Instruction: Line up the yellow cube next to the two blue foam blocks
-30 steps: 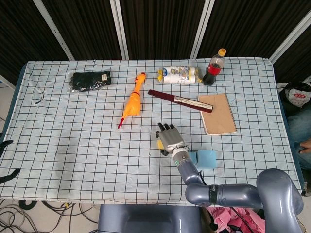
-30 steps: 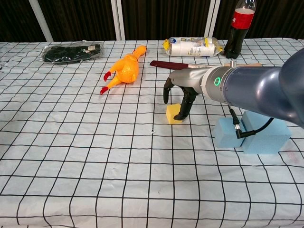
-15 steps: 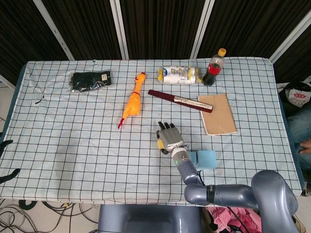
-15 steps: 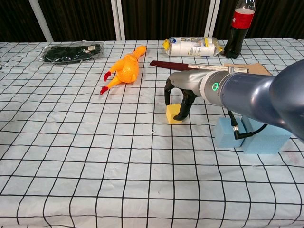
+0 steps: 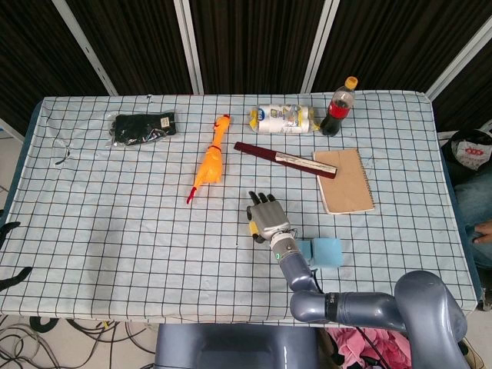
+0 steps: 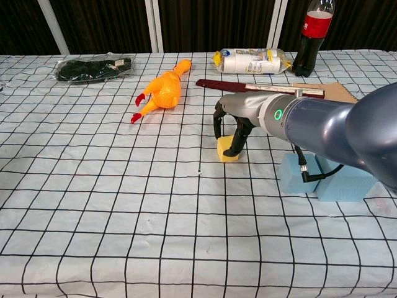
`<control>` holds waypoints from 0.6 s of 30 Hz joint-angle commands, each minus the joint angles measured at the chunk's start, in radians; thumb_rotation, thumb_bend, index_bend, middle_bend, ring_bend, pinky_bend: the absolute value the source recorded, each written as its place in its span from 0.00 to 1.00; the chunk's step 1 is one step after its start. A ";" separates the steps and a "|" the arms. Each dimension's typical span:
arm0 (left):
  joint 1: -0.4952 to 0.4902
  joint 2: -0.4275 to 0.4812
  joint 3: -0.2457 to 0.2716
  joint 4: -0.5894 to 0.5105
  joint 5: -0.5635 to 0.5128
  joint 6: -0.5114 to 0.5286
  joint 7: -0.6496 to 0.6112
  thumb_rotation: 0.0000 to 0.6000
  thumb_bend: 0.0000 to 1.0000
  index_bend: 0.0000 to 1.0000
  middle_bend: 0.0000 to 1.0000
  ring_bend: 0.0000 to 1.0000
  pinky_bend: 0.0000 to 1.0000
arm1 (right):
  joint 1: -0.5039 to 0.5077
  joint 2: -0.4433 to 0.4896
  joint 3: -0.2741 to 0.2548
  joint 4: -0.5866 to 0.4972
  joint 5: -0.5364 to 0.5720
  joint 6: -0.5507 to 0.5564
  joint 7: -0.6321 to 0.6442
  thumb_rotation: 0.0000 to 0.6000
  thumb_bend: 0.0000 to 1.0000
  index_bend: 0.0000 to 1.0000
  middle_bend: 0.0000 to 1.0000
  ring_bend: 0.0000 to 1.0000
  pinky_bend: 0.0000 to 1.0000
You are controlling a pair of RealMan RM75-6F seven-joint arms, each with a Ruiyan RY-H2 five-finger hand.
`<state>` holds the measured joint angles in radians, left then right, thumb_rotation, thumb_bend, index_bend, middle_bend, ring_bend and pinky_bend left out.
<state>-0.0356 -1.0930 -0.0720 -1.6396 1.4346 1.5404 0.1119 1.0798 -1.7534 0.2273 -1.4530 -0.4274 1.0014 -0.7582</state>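
The yellow cube point(image 6: 224, 150) sits on the checked tablecloth near the middle of the table; in the head view only its left edge point(image 5: 252, 228) shows beside my right hand point(image 5: 267, 218). My right hand point(image 6: 234, 123) arches over the cube, with fingers down on both sides of it, not gripping it. Two blue foam blocks stand side by side to the cube's right, a small one point(image 6: 299, 174) and a larger one point(image 6: 348, 180), a short gap away from the cube. My left hand's fingers show at the far left edge of the head view.
An orange rubber chicken point(image 5: 209, 163) lies left of and behind the cube. A dark red stick point(image 5: 280, 157) and a brown notebook point(image 5: 344, 181) lie behind the blocks. A cola bottle point(image 5: 338, 108), a plastic-wrapped roll point(image 5: 282, 118) and a black bag point(image 5: 142, 127) line the far edge.
My right hand has settled slightly lower and closer around the yellow cube. The cube and the blue blocks have stayed in place.
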 commanded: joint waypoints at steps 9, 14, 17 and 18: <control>0.000 0.000 0.000 0.000 0.000 0.000 0.000 1.00 0.03 0.23 0.06 0.00 0.00 | -0.002 -0.002 0.000 0.006 -0.006 -0.008 0.004 1.00 0.27 0.41 0.00 0.05 0.10; 0.000 0.000 0.000 0.001 -0.001 0.000 0.000 1.00 0.03 0.23 0.06 0.00 0.00 | -0.002 -0.002 -0.001 0.007 -0.006 -0.014 0.003 1.00 0.29 0.43 0.00 0.05 0.10; 0.000 0.000 0.000 0.000 0.000 0.000 0.000 1.00 0.03 0.23 0.06 0.00 0.00 | -0.001 -0.002 -0.001 0.008 -0.004 -0.016 0.002 1.00 0.30 0.46 0.00 0.05 0.10; 0.001 0.000 0.000 0.001 0.000 0.000 0.000 1.00 0.03 0.23 0.06 0.00 0.00 | -0.001 -0.002 -0.001 0.007 -0.005 -0.016 0.002 1.00 0.30 0.46 0.00 0.05 0.10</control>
<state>-0.0350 -1.0932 -0.0719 -1.6388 1.4343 1.5408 0.1118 1.0787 -1.7554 0.2261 -1.4461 -0.4321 0.9851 -0.7562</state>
